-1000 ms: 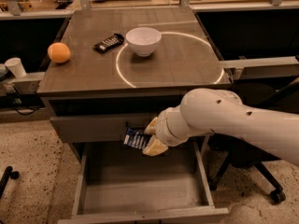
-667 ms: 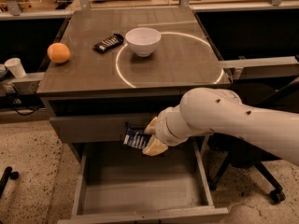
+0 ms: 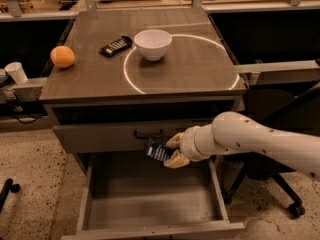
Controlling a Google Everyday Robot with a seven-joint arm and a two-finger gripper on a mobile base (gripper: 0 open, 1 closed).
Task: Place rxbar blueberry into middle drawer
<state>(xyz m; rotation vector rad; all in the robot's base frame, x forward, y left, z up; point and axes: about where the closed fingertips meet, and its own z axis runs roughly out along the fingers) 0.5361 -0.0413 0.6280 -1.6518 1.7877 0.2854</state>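
Note:
My gripper (image 3: 169,151) is at the end of the white arm, in front of the cabinet and just above the back of the open middle drawer (image 3: 150,204). Its yellowish fingers (image 3: 174,140) are shut on the rxbar blueberry (image 3: 158,152), a small dark blue bar with white lettering. The bar is held tilted in the air, just under the closed drawer front with the dark handle (image 3: 148,133). The drawer's grey floor shows nothing lying in it.
On the cabinet top are a white bowl (image 3: 153,43), a black-wrapped bar (image 3: 115,45) and an orange (image 3: 62,56). A white cup (image 3: 16,72) stands on a ledge at the left. A chair base (image 3: 290,199) is at the right on the speckled floor.
The arm and the blue bar have moved lower above the open drawer; the grip on the bar is unchanged.

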